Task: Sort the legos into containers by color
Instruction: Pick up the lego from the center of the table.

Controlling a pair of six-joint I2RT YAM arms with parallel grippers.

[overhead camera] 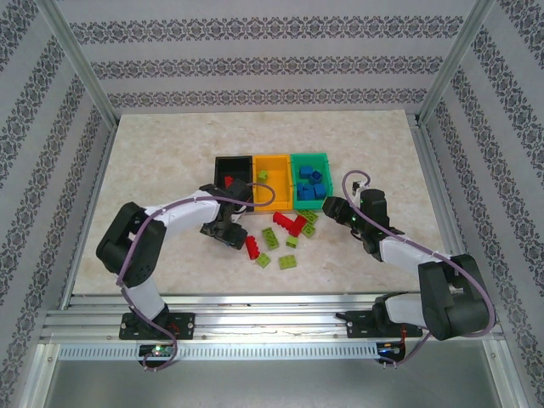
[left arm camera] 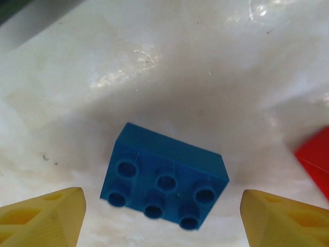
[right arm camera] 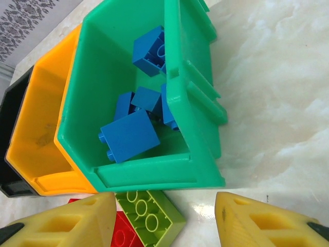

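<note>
Fingers (left arm camera: 41, 216) of the left gripper (left arm camera: 162, 198): wide apart, gripping nothing, one yellow wedge-shaped tip at each lower corner of the wrist view. Between them, untouched, a blue lego (left arm camera: 164, 177) lying on the table (left arm camera: 205, 77), glossy, six round hollow studs facing the camera. At the right edge, a corner of a red lego (left arm camera: 316, 157), cut off by the frame.

Fingers (right arm camera: 77, 221) of the right gripper (right arm camera: 165, 198): only part open and empty, hovering just outside the near wall of the green bin (right arm camera: 154, 177). Inside that bin, several blue legos (right arm camera: 128, 136) heaped at odd angles, some half hidden behind the ribbed rim. Between the tips, on the table, a lime lego (right arm camera: 149, 221) touching a second red lego (right arm camera: 123, 236), both cropped. Pressed against the green bin, the orange-yellow bin (right arm camera: 46, 113); beyond it, a sliver of the black bin (right arm camera: 13, 154).

From above: three smooth plastic bins side by side in a row, a lime piece (overhead camera: 263, 176) in the orange-yellow bin, a red piece (overhead camera: 228, 180) in the black bin. Just in front, between the two grippers, loose red and lime legos (overhead camera: 289, 223) scattered over pale marbled tabletop.
</note>
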